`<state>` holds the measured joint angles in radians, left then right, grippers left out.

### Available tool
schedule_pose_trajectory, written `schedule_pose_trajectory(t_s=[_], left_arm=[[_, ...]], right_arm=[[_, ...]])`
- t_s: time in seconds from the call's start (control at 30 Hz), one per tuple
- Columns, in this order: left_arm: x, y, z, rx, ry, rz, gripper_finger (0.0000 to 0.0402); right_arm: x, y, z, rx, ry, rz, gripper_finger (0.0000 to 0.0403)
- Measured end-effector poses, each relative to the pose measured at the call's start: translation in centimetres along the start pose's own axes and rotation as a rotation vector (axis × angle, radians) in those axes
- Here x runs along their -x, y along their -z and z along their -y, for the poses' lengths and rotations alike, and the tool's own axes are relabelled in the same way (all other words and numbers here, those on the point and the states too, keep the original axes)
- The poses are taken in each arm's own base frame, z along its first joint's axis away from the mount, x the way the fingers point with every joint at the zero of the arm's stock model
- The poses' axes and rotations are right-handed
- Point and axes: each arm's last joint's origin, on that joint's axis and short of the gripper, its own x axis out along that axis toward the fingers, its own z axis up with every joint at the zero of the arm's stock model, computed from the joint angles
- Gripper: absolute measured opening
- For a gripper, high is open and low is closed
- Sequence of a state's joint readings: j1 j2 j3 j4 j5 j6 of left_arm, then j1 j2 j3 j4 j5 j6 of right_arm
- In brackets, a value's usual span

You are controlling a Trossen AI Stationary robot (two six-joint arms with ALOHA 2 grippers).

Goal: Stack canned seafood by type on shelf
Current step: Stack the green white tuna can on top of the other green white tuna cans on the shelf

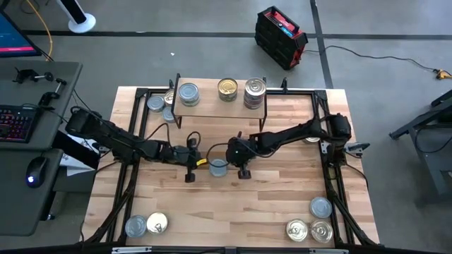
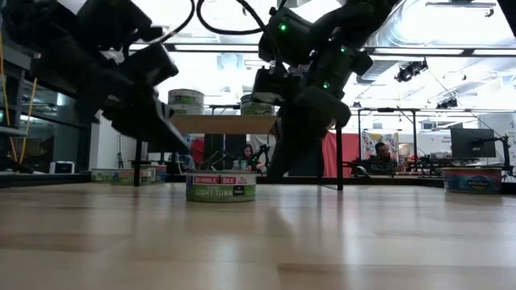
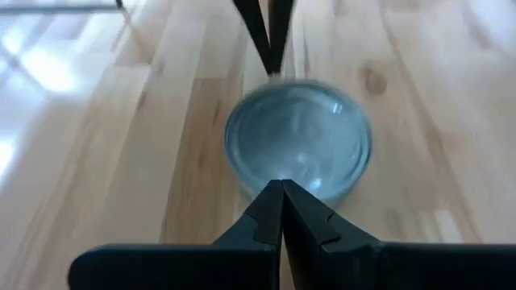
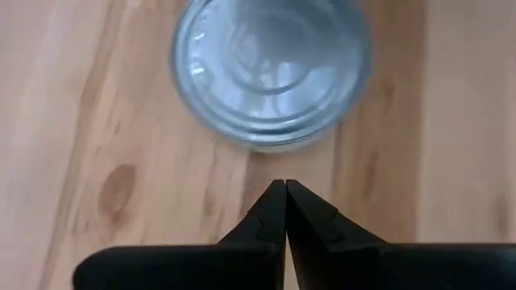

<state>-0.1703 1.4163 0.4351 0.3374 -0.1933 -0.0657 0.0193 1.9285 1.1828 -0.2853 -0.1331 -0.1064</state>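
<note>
Both sets of fingers clenched, grasping nothing, flanking a silver-lidded tin (image 1: 218,167) mid-surface (image 1: 233,204); tins behind the shelf (image 1: 220,106) partly hidden.

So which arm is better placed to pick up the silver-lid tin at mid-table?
Probably either: the tin sits between both shut tools, left tool and right tool. The right looks slightly closer.

high: overhead | low: table-level | wrists: close above, sharing silver-lidded tin (image 3: 298,137)
</note>
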Motion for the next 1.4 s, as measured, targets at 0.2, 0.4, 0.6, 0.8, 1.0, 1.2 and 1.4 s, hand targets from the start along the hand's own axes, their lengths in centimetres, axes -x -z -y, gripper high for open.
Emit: schedule_pose_trajectory(t_s=[0.2,0.4,0.6,0.8,1.0,1.2,1.4], left_arm=[[-0.5,0.1,0.1,-0.013,0.008,0.009,0.0],[-1.6,0.7,0.4,-0.014,0.054,0.003,0.0],[-2.1,1.1,0.5,-0.009,0.052,-0.014,0.0],[-2.1,1.4,0.5,-0.016,0.052,-0.051,0.0],[-2.1,1.5,0.6,-0.023,0.054,-0.067,0.0],[-2.0,1.6,1.1,-0.037,0.062,-0.068,0.0],[-1.9,2.0,1.4,-0.035,0.048,-0.092,0.0]], right_arm=[[-0.6,0.1,-0.3,0.007,-0.005,0.002,0.0],[-0.6,-0.3,-0.2,0.011,0.001,0.039,0.0],[-0.6,-0.7,-0.2,-0.027,0.002,0.077,0.0],[0.3,-1.2,-0.3,-0.058,0.002,0.118,0.0],[1.8,-2.0,-0.5,-0.046,-0.036,0.176,0.0],[1.9,-2.3,-0.8,-0.052,-0.052,0.208,0.0],[2.0,-2.9,-1.3,-0.032,-0.059,0.266,0.0]])
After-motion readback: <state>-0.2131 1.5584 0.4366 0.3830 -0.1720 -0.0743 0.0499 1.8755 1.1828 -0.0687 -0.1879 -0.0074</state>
